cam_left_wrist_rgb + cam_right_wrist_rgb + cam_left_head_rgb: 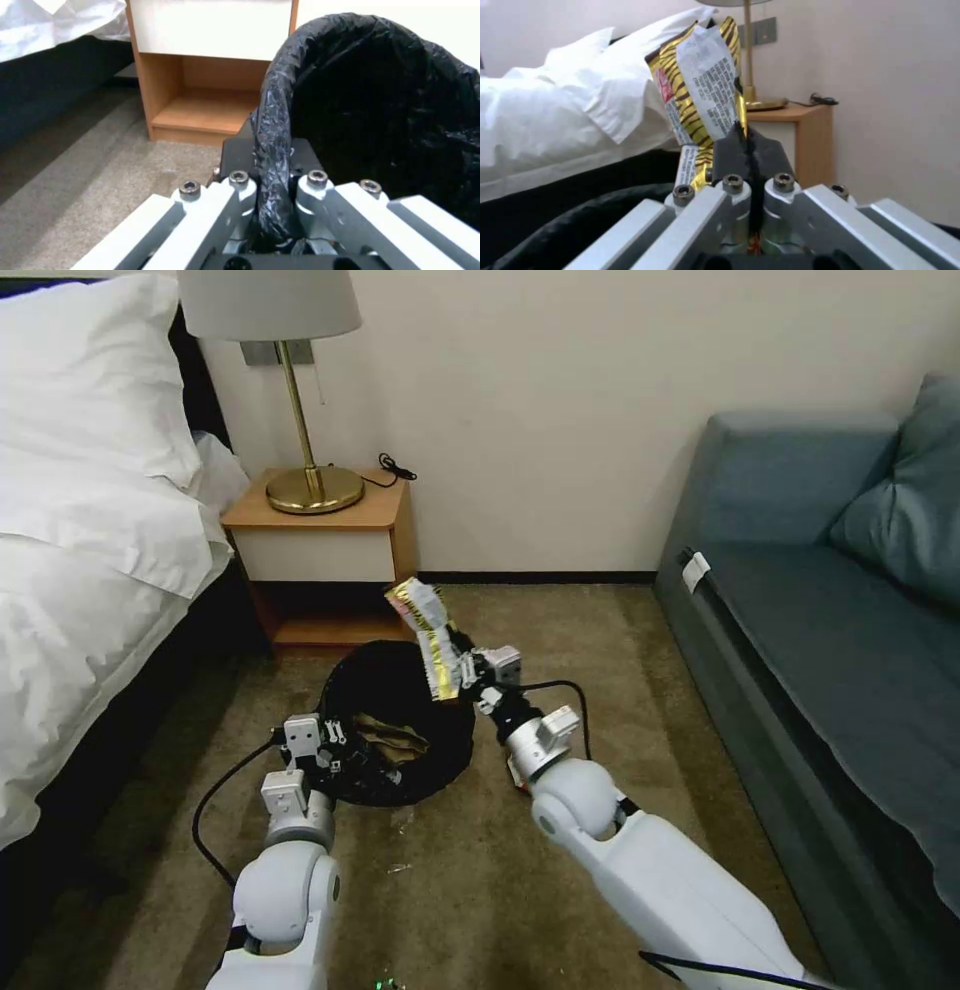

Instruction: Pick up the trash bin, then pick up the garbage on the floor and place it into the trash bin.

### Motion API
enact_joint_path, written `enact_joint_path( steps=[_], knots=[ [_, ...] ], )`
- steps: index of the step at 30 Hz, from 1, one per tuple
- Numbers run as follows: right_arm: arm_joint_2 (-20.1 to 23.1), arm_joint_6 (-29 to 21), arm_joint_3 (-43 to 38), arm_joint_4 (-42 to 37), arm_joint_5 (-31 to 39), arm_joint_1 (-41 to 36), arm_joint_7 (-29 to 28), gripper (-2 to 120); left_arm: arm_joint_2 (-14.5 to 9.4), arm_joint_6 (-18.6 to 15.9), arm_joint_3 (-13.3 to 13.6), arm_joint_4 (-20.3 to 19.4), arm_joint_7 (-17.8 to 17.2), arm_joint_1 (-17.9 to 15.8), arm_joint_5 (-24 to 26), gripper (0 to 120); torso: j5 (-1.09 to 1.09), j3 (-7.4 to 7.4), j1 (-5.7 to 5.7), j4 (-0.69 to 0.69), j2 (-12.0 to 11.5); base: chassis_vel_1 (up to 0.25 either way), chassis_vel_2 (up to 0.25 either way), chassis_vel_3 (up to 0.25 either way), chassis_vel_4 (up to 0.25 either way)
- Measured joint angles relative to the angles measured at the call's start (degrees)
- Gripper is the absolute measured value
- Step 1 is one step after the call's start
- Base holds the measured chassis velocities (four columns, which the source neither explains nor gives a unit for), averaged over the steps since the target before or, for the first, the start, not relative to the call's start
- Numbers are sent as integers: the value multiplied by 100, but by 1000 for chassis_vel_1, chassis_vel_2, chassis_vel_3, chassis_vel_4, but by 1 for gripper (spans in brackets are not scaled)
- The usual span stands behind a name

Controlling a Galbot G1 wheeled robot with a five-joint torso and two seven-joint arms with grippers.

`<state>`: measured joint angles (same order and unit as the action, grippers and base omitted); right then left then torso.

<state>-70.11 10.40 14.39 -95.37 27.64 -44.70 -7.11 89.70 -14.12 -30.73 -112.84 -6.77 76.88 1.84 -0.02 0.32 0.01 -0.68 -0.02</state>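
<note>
The left pincer (335,760) is clenched on the rim of the trash bin (400,720), holding it above the carpet (480,890) in front of the nightstand (320,560). A crumpled brown paper bag (390,738) lies inside the black liner. The right pincer (462,670) grips a gold-striped snack wrapper (428,635), pinched upright over the bin's far edge.

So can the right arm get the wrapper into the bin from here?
Probably yes. The right end effector holds the wrapper just above the bin rim, the left end effector grips the rim, and the opening looks unobstructed.
</note>
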Motion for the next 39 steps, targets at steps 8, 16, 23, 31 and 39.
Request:
enact_joint_path(
  steps=[8, 16, 23, 31, 39],
  knots=[
    [-60, 63, 144, 260, -89, -55, -34, 0, 36, 0, 42, -46, -3, -5, 0, 4, 0, 0, 0, -1, 0, 0, 0, 0, 0],
    [-117, 95, 218, 351, -198, -228, -44, 5, 56, -1, 59, -57, -11, -7, 0, 4, 1, 0, 0, -1, 0, 0, 0, 0, 0],
    [-102, 95, 196, 349, -224, -294, -30, 31, 64, -6, 69, -48, -15, -19, 3, 4, 0, 0, 0, -1, 0, 0, 0, 0, 0],
    [-108, 94, 50, 309, -240, -264, -19, 59, 72, -20, 76, -14, -23, -84, 6, 4, 1, 0, 0, -1, 0, 0, 0, 0, 0],
    [-31, -96, -527, 350, -138, -66, -329, 89, 47, -1, -47, 21, -26, -83, 38, 4, 1, 0, 0, -1, 0, 0, 0, 0, 0]
  ],
)
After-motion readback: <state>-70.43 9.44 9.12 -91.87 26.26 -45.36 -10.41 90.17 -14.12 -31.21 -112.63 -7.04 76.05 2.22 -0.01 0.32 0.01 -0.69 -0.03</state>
